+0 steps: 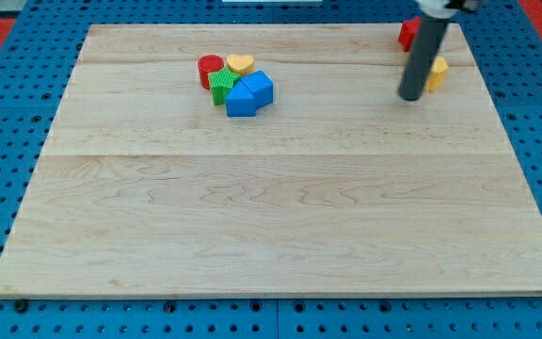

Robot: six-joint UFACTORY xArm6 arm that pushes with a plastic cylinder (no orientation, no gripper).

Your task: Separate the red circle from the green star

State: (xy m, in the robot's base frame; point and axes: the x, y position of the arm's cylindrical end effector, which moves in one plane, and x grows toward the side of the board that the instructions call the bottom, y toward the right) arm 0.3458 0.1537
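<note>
**A:** While you're on the camera view, where's your tip sitting?

**B:** My tip [409,97] is down on the wooden board [280,226] at the view's upper right, well apart from the cluster you care about. It's a bare rod, so you get no open or closed state, and it's holding nothing. Touching any block? You can't tell from this angle.

**A:** What's beside it?

**B:** You see a yellow block [438,72] just to the view's right of the rod, partly hidden by it, shape unclear. A red block [407,33] sits behind the rod toward the view's top, also partly hidden.

**A:** And the task blocks?

**B:** You'll find the red circle [210,69] at the view's upper left of centre, pressed against the green star [222,85], which lies just below and right of it. No gap shows between them.

**A:** Anything else packed in?

**B:** Yellow heart [240,64] is just right of the red circle, above the star. Two blue blocks on the star's right: one blue block [259,87] higher, another blue block [241,100] lower and touching it. You're looking at one tight clump of five.
</note>
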